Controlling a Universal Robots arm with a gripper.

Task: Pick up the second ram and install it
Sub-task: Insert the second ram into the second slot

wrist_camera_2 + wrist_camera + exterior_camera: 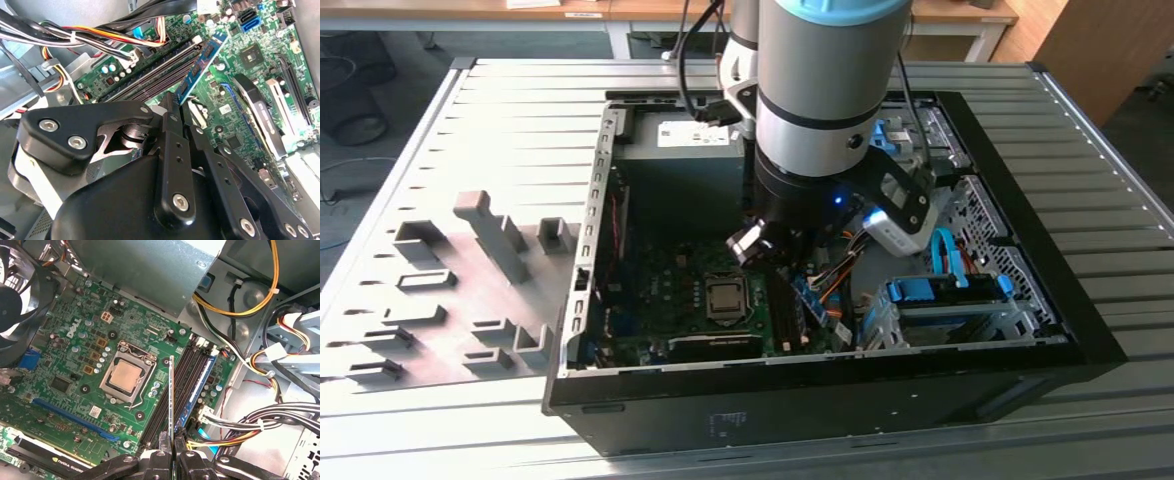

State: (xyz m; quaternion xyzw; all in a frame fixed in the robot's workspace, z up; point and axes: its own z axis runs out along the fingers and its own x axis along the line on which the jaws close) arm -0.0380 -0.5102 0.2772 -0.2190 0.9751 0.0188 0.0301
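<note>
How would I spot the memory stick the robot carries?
Inside the computer case, find the long slots beside the square processor socket. The second ram, thin and blue, is clamped in the tool above the slots.

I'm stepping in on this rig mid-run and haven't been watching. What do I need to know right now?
Gripper: jaws shut on the second ram, seen edge-on in the first wrist view.
Where: the arm is down inside the open computer case, with the stick held over the memory slots beside the CPU socket.
Done: the pickup.
Left: the stick does not look seated in a slot yet, so the install is still open.
</note>
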